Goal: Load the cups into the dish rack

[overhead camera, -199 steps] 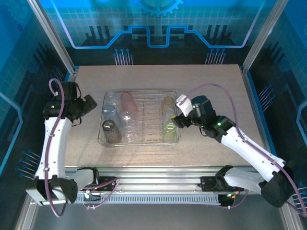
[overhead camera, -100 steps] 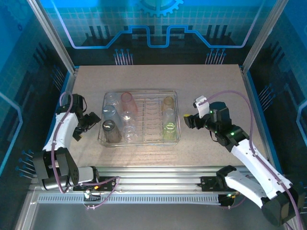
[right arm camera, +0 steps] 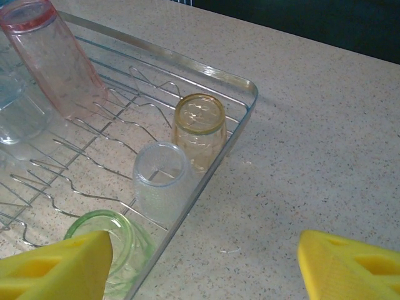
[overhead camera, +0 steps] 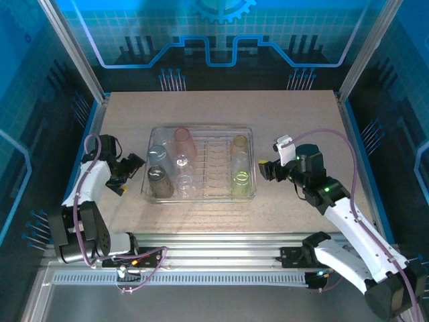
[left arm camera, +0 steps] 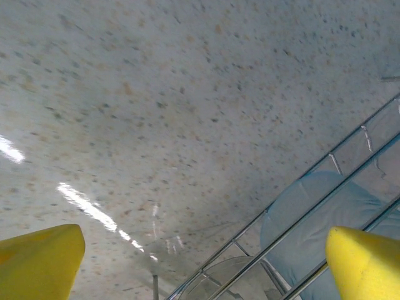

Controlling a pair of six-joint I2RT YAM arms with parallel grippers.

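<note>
At mid-table, the rack (overhead camera: 211, 168) is set, and every cup (overhead camera: 182, 137) seen stands inside it. The left gripper (overhead camera: 133, 176) is held wide open and empty just left of the rack. The right gripper (overhead camera: 264, 171) is held open and empty just right of it. Loading is judged done or nearly so. Next, a check for stray cups and a clear retreat of both arms is called for.
</note>
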